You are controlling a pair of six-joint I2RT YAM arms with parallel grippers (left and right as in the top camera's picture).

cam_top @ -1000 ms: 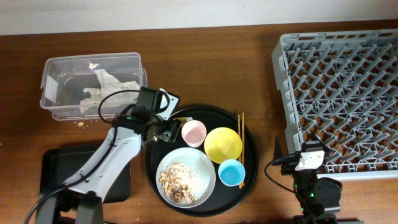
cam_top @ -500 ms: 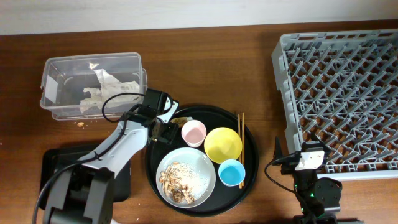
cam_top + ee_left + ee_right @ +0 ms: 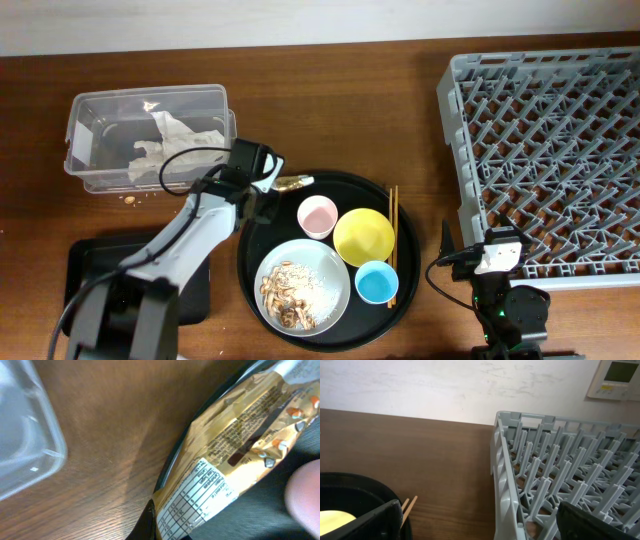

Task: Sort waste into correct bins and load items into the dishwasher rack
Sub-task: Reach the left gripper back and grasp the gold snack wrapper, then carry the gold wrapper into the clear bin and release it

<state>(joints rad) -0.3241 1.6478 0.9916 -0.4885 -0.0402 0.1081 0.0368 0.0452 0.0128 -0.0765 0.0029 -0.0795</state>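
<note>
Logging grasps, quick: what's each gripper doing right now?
Left gripper: closed on the small brown-and-gold snack wrapper.
Right gripper: open, holding nothing.

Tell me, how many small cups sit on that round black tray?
2. The pink cup sits left of the yellow bowl; the light-blue cup sits between that bowl and the tray's near rim. None looks hidden.

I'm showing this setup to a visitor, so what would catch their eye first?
The large grey dishwasher rack fills the right side. In the middle, a round black tray carries a yellow bowl, pink cup, blue cup and a plate of food scraps. A gold snack wrapper lies across the tray's upper-left rim, filling the left wrist view.
</note>
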